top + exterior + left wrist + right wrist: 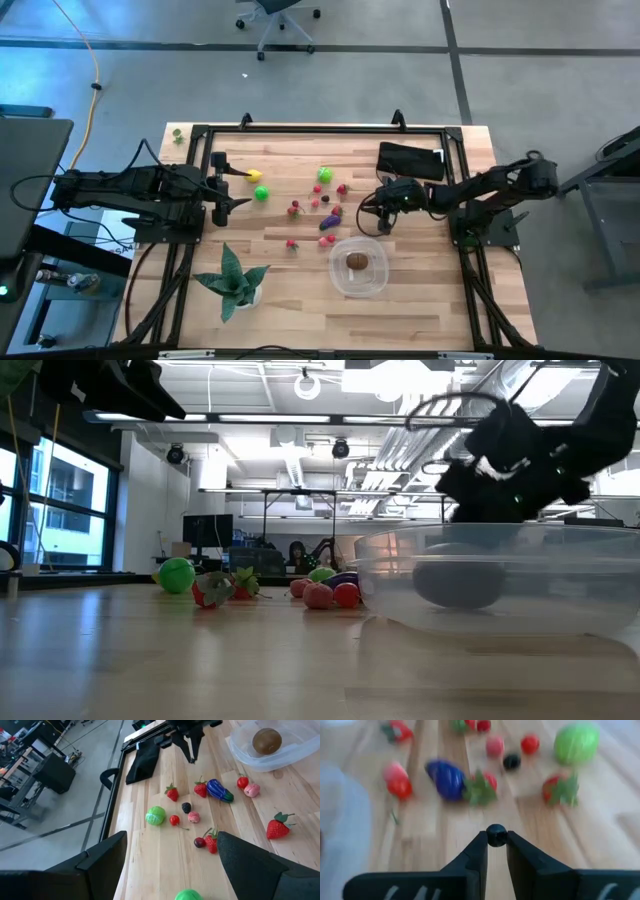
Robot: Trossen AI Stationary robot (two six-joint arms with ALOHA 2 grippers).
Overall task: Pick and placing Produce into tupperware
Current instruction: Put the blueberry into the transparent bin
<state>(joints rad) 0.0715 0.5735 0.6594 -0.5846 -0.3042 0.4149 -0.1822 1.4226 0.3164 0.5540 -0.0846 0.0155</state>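
Observation:
The produce lies loose mid-table: a purple piece [330,222] [446,779], bright green balls [261,193] [325,175], a yellow piece [255,175] and several small red and pink ones [200,788]. The clear round tupperware [378,283] [295,755] sits toward the near edge with a brown piece [357,261] [266,741] inside. My right gripper [383,224] [496,842] hovers just beyond the tupperware, shut on a tiny dark ball. My left gripper [240,188] [170,865] waits open at the table's left, near the yellow and green pieces. My right gripper pinches a tiny dark round ball [496,834] between the very ends of its two fingertips [479,847]. The fingers slant, more sideways than down. The ball is lifted clear of the table, above the scattered produce.
A black pouch [410,160] [145,760] lies at the far right, behind the right arm. A green spiky potted plant [235,280] stands near the left front. A black frame [320,128] borders the table. Bare wood [300,310] lies toward the near edge.

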